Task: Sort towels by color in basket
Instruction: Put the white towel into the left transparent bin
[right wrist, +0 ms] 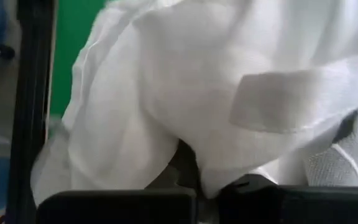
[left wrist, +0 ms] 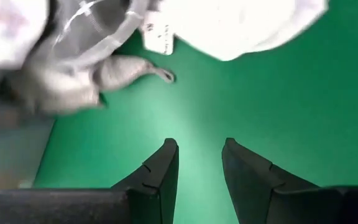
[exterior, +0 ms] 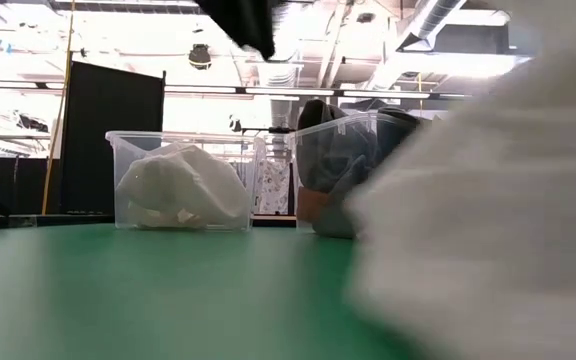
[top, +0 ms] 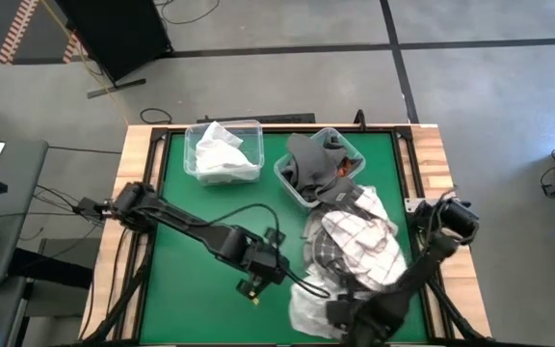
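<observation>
The white towel (top: 308, 310) at the high view's lower centre is pinched in the right gripper (top: 340, 313); lift straight until it clears the checked towel (top: 359, 241), while the left gripper (top: 258, 280) waits empty, fingers slightly apart.

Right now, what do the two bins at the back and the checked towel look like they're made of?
The two bins look like clear, glossy plastic: the contents show through their walls. The checked towel looks like soft woven cloth with a matte finish, lying rumpled in folds. The exact fibre can't be told.
</observation>
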{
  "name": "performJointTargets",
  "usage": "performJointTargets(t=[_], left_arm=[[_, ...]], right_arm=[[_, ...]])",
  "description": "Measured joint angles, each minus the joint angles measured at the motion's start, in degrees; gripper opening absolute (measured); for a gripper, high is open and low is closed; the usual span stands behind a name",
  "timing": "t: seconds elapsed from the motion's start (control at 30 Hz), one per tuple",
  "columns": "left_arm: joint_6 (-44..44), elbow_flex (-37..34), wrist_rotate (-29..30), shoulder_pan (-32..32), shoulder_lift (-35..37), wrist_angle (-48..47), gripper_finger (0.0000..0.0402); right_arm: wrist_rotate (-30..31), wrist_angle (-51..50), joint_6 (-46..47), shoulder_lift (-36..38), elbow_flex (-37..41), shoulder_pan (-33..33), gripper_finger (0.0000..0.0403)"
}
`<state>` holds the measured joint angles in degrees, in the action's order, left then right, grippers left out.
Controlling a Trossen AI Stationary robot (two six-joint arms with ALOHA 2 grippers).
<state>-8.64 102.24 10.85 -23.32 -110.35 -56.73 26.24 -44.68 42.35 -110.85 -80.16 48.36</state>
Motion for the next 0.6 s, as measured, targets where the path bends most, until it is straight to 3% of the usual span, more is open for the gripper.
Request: performJointTargets(t=[0.27,0.43,0.6], left_arm=[[15.91,0.02,4.97,-3.07,8.48,-20.06,0.0114],[23.16,0.02,8.4,-7.86,11.73,-21.9,0.0114],[26.41,-1.26,18.47,-13.22,11.96,-20.72,0.0114]], right_arm=[[-0.25,14.21,-25.13,0.02,-0.05,-13.88,0.0042],[-2.08,23.25,-36.4,0.09,-0.09,-22.95,0.0047],[-12.04,28.13,-39.78,0.16,-0.15,-29.08,0.0066]])
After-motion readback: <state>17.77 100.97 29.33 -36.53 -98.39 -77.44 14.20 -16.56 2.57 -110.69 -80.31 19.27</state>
